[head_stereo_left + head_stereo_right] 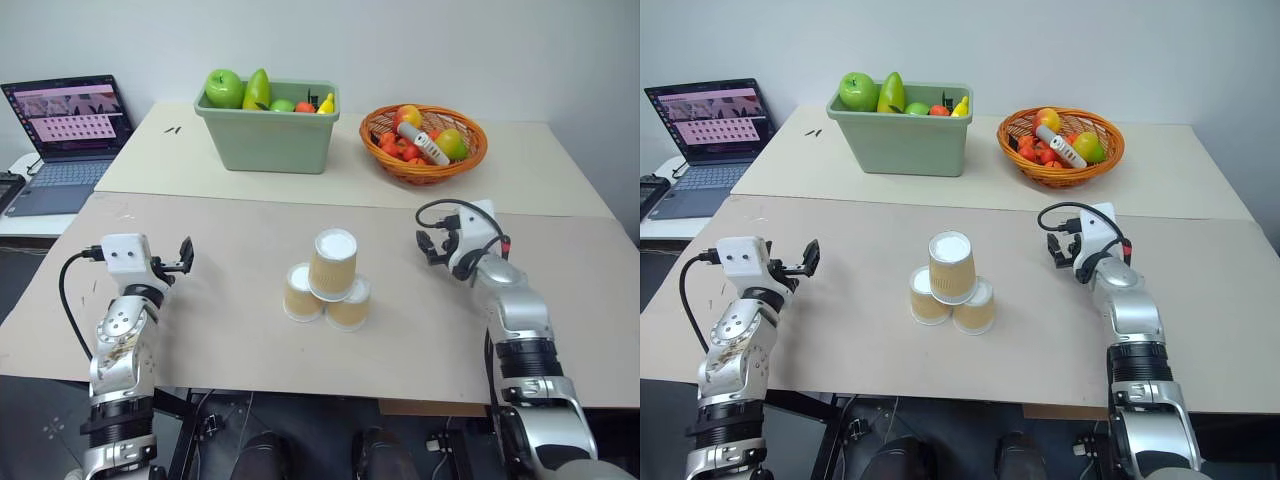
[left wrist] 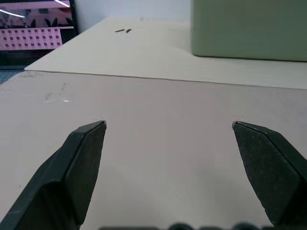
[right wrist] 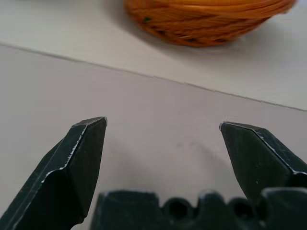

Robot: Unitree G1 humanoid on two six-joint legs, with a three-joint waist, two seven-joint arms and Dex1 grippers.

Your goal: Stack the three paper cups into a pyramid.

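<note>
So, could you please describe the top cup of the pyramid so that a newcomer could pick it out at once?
Start at the green bin of fruit at the back and come straight forward to the three paper cups mid-table. The top cup stands upside down, white bottom up, resting across the two lower cups, the only one raised off the table.

Matt kraft paper cups [image 1: 327, 283]; woven wicker basket [image 1: 424, 160]; smooth plastic bin [image 1: 268, 140].

I can't read any text from here; the laptop [image 1: 68, 130] screen shows rows of small tiles, all too small to make out.
</note>
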